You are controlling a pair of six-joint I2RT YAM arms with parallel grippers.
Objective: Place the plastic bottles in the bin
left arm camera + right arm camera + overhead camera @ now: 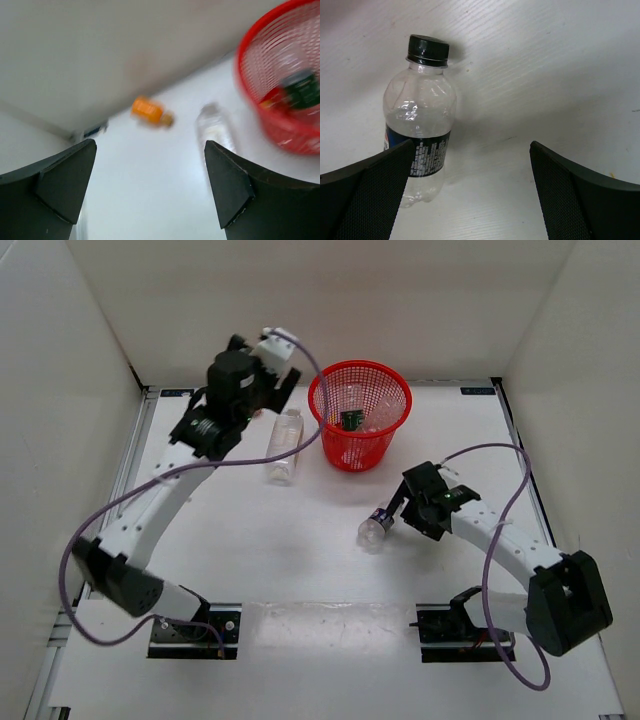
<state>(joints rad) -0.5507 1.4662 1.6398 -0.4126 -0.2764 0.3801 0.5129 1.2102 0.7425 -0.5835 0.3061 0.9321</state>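
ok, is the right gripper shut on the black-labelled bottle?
No. The right wrist view shows the right gripper open, with the black-labelled bottle lying on the table beside one finger, not clamped.

L wrist view blurred throughout: orange bottle (150, 111) and clear bottle (216, 127) show no label detail. Bin (295, 135) cut off at top & R edges; contents indistinct. R wrist view: black-labelled bottle (420, 125) partly behind gripper finger (365, 200); label print unreadable. Top view: bin contents too small to count.
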